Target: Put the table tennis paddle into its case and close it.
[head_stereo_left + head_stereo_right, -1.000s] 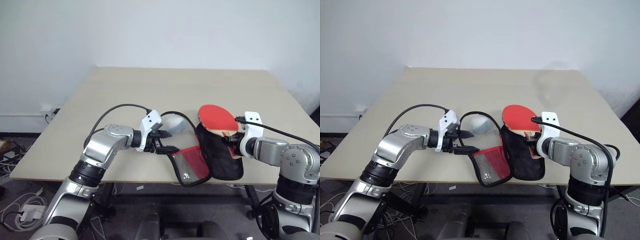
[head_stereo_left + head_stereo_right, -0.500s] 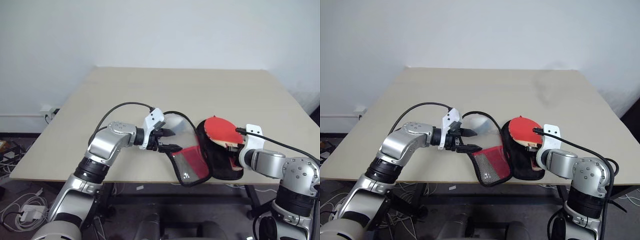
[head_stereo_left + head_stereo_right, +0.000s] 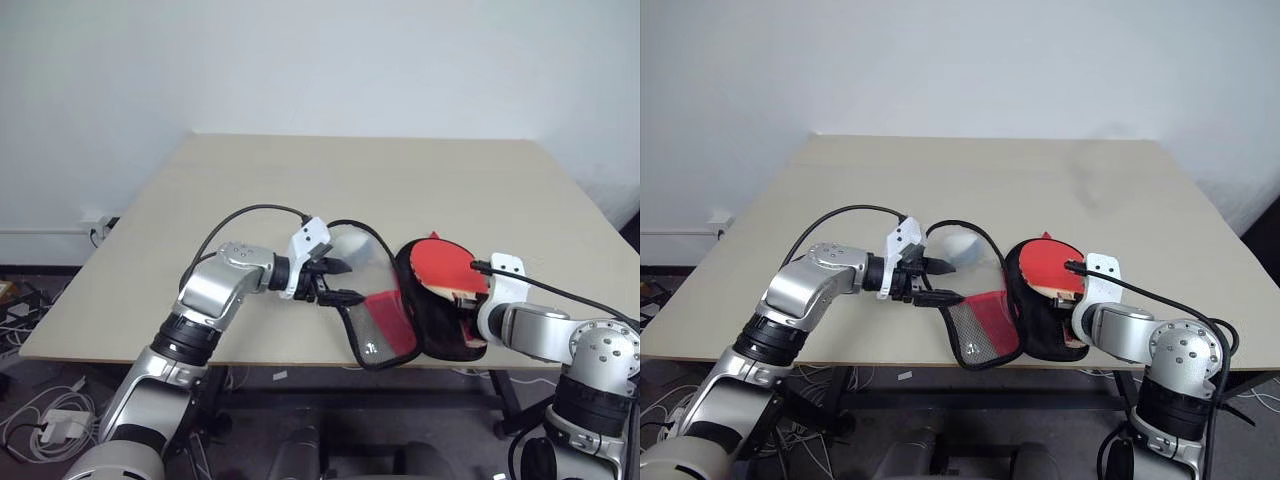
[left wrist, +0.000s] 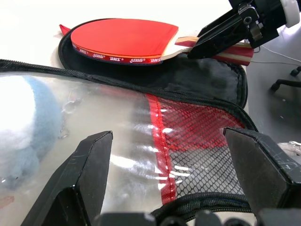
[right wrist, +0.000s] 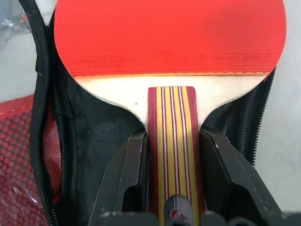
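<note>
A: Right gripper clamped on the striped wooden handle of the paddle, one finger on each side. Red blade lying over the black lining of the open case, near the front edge of the table. Not yet fully seated, it seems, but in the head views the far rim of the blade lies inside the far edge of the case.

B: Then better to lower the blade flat and keep the whole rim inside the zip line. Only then let go of the handle. Otherwise a risk of catching the zip on the rubber later.

A: And the left gripper?

B: Spread wide, holding nothing. Hovering just over the folded-out flap, the half with red fabric and black mesh. Good place to wait, ready to fold the flap over.

A: Anything in one view and missing from another?

B: Yes. Right wrist view: grip centred on the handle, clear. Left wrist view: a clear plastic layer on the flap and a pale blue soft thing beside it, hard to identify. Head views: whole layout, case close to the table edge, so no pushing toward the front.
</note>
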